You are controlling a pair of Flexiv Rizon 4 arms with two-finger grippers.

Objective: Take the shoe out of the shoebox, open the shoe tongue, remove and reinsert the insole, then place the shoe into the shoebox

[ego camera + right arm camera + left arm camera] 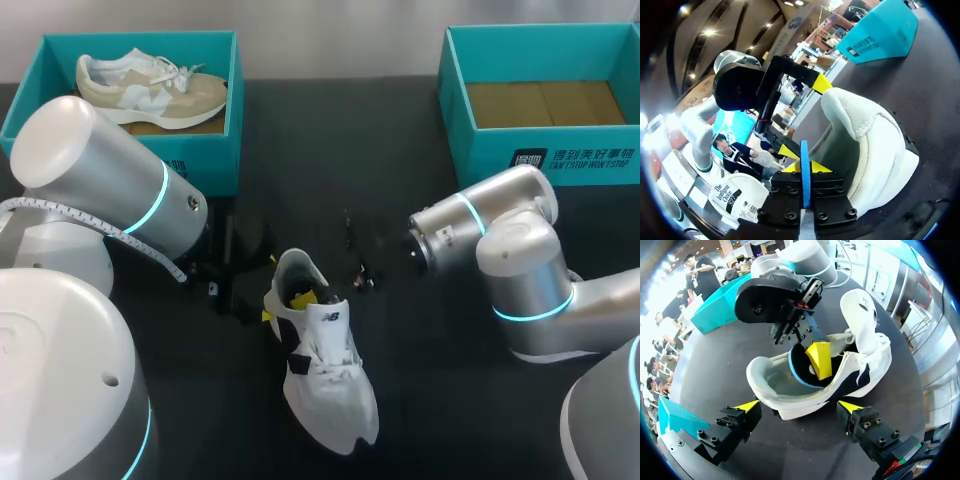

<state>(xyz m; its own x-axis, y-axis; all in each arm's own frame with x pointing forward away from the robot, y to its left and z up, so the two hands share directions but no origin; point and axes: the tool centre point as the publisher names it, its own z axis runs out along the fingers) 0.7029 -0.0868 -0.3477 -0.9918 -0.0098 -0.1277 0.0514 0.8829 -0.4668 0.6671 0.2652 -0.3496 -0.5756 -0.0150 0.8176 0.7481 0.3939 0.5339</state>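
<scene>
Black desk (320, 170) carries 2 teal boxes. The shoebox at 10 o'clock (215, 150) holds a beige shoe (150, 90), and the shoebox at 2 o'clock (480, 150) shows its cardboard floor. The white shoe (325, 370) lies on the desk toward 6 o'clock, heel pointing to 11, toe to 5. The left claw (799, 406) is released, its fingers standing to the left of the shoe. The right claw (804, 162) is clenched on the blue insole (805, 175), which stands on edge in the shoe's opening.
</scene>
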